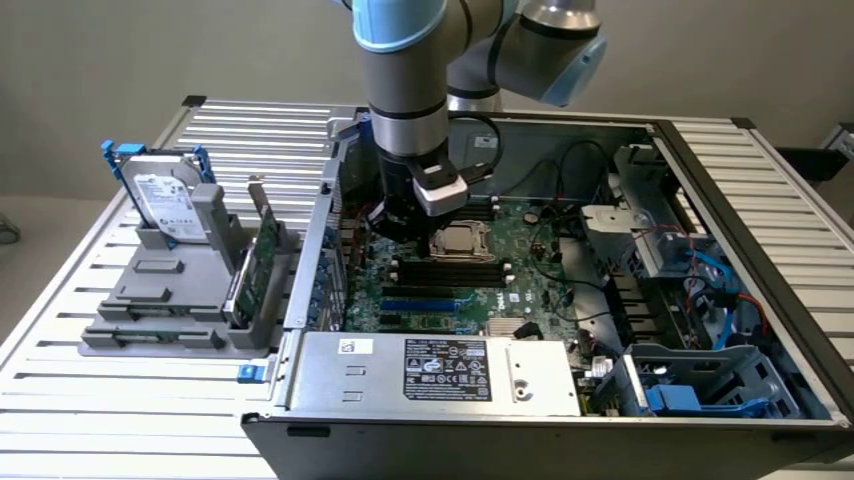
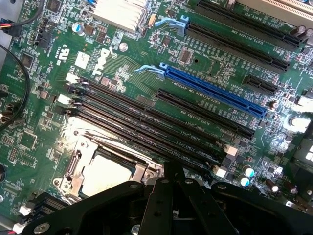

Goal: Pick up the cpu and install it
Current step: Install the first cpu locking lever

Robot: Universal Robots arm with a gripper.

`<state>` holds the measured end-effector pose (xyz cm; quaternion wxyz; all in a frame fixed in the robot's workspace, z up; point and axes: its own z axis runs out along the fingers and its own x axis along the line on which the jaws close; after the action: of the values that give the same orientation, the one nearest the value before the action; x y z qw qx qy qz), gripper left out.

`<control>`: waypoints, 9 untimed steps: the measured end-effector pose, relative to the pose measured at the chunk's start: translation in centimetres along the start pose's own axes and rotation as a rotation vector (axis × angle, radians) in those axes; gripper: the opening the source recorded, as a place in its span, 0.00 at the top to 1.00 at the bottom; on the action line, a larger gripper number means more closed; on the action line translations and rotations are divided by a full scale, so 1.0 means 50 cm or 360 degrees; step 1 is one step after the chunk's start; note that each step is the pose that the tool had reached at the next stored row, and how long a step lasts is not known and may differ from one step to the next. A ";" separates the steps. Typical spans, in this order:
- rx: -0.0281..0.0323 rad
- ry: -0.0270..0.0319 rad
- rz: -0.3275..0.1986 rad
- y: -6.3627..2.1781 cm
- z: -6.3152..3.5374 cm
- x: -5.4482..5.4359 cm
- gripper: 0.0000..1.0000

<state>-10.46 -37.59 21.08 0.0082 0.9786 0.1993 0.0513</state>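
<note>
Silvery-beige cpu (image 2: 108, 171) lies flat in the motherboard socket (image 1: 461, 240), its metal frame (image 2: 78, 159) bordering every edge. Gripper (image 2: 173, 183) sits just beside it at about three o'clock in the wrist view, jaws closed; it appears to hold nothing. Black memory slots (image 2: 146, 120) run close alongside. The case wall (image 1: 320, 240) stands near the arm (image 1: 400, 90).

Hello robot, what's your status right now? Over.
Claw shut, low over the green motherboard. Small square silvery cpu lying in its metal socket frame, beside claw. Black memory slots alongside; nothing blocking.
</note>
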 end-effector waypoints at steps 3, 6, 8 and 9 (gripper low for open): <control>0.00061 0.00028 0.0001 0.000 0.001 0.000 0.89; 0.00139 0.00059 0.0002 0.000 0.003 0.000 0.89; 0.00179 0.00077 0.0002 0.000 0.005 -0.001 0.89; 0.00194 0.00083 0.0002 0.000 0.005 -0.001 0.89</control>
<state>-10.46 -37.59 20.81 0.0017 0.9786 0.1990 0.0526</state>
